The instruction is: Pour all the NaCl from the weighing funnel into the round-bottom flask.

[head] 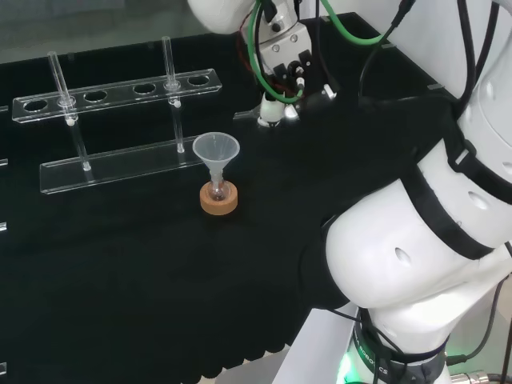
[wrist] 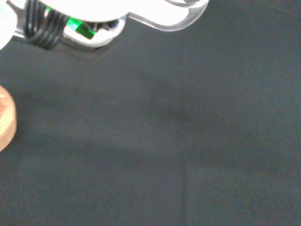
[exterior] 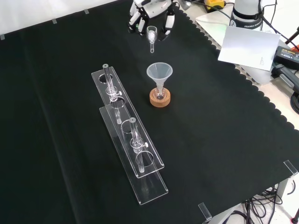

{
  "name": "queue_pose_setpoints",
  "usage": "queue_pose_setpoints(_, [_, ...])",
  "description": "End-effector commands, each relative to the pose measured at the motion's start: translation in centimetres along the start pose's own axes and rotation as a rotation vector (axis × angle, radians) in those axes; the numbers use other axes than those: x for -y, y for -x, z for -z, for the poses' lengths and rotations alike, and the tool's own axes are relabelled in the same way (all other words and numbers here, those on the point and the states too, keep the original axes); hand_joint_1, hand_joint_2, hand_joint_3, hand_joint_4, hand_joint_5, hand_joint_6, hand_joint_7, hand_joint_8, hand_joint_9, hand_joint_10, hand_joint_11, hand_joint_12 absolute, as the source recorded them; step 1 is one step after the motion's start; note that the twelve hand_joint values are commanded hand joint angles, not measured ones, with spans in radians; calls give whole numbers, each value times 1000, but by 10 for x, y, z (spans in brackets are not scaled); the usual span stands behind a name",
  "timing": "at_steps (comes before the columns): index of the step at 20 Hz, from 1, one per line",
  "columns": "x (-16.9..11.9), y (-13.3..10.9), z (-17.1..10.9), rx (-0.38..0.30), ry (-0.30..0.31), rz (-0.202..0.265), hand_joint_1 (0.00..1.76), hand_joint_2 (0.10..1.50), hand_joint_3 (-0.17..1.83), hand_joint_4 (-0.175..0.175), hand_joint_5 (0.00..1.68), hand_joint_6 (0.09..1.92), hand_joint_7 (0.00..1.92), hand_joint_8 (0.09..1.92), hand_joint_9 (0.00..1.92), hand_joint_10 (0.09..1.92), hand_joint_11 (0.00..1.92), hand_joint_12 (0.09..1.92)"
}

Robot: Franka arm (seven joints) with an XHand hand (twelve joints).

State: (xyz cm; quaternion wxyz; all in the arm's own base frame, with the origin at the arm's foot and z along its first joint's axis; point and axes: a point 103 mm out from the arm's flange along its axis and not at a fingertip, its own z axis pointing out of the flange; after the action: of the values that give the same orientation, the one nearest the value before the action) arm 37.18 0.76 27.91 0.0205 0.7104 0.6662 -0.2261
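In your front view, the hand (exterior: 152, 14) is up at 12 o'clock, and its fingers (exterior: 135, 21) curl around the weighing funnel (exterior: 151, 35), so it is grasping that little clear scoop. The weighing funnel hangs down with its thin end pointing to 6 o'clock, and you can see something white in its wide top part. Just past its tip, toward 6 o'clock, stands a clear cone funnel (exterior: 159, 73). That cone funnel sits in the neck of the small round-bottom flask (exterior: 160, 95), and the flask rests on a cork ring (exterior: 160, 99). The weighing funnel is near the cone funnel but does not touch it. At about 8 o'clock from the flask you see a long clear rack (exterior: 131, 140) with two glass tubes standing in it. In your head view, the cone funnel (head: 214, 152) and cork ring (head: 219, 201) sit near the middle, the hand (head: 280, 56) is at 1 o'clock from them, and the rack (head: 120, 120) lies at 10 o'clock.
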Motion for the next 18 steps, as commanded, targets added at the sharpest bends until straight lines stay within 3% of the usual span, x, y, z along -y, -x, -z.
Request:
queue_pose_setpoints(1, [12, -21, -2, 15, -24, 4, 1139, 641, 619, 175, 1367, 484, 613, 682, 1068, 289, 940, 952])
queue_pose_setpoints(18, [0, -45, -5, 117, -74, -3, 1139, 640, 620, 175, 1367, 485, 611, 678, 1057, 274, 909, 951])
